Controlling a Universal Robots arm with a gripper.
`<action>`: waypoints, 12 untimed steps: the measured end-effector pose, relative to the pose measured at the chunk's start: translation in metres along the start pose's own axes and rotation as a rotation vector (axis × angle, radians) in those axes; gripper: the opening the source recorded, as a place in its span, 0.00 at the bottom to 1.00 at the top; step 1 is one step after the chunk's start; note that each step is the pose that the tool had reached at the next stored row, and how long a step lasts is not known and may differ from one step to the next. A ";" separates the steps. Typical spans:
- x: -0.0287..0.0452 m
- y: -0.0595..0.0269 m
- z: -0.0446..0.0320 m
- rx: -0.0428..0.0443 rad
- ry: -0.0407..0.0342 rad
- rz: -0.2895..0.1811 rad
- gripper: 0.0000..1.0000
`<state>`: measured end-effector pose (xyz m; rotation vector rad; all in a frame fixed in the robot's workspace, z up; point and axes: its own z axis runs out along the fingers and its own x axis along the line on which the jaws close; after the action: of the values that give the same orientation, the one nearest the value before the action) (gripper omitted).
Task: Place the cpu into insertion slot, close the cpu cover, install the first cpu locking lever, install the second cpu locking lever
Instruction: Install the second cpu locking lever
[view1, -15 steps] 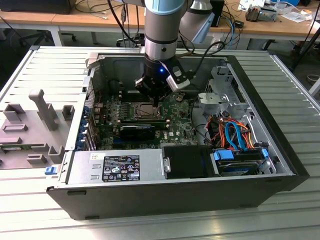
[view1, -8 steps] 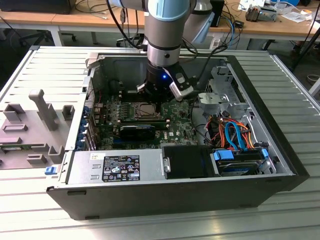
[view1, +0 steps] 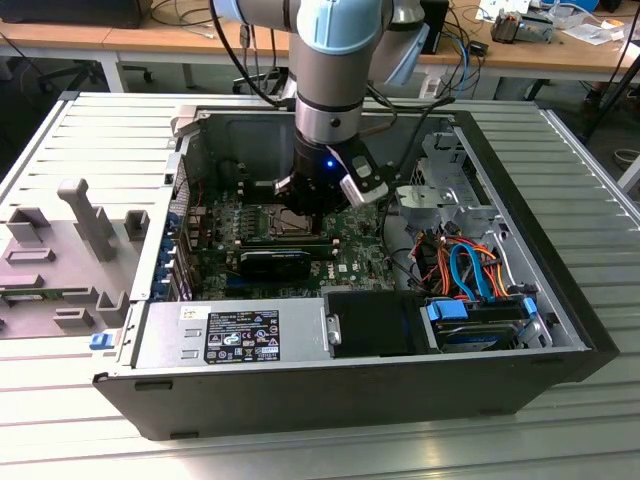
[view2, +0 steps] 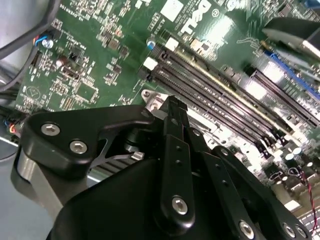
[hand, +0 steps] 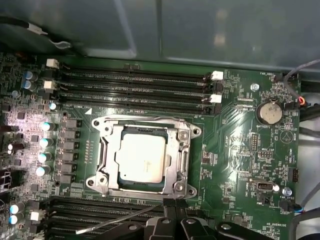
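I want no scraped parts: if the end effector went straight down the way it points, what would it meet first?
Probably the cpu cover edge beside the cpu, though depth is unclear.

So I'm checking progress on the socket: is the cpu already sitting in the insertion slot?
Yes, in the first wrist view the cpu lies flat inside the insertion slot, its silvery top showing through the cpu cover.

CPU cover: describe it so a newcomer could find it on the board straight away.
In the first wrist view, start from the green motherboard inside the open computer case and go to the square socket between the two banks of long black memory slots. The cpu cover is the thin silver frame lying flat there, its window showing the cpu; neighbouring slots are narrow and black.
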<state>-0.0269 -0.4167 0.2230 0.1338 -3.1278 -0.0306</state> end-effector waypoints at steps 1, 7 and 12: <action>0.0003 -0.0013 0.0009 0.0001 0.0000 0.000 0.11; 0.0154 -0.0039 0.0058 -0.0017 -0.0003 0.000 0.11; 0.0402 -0.0024 0.0088 -0.0040 -0.0015 0.000 0.11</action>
<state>-0.0669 -0.4223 0.2146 0.1341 -3.1290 -0.0370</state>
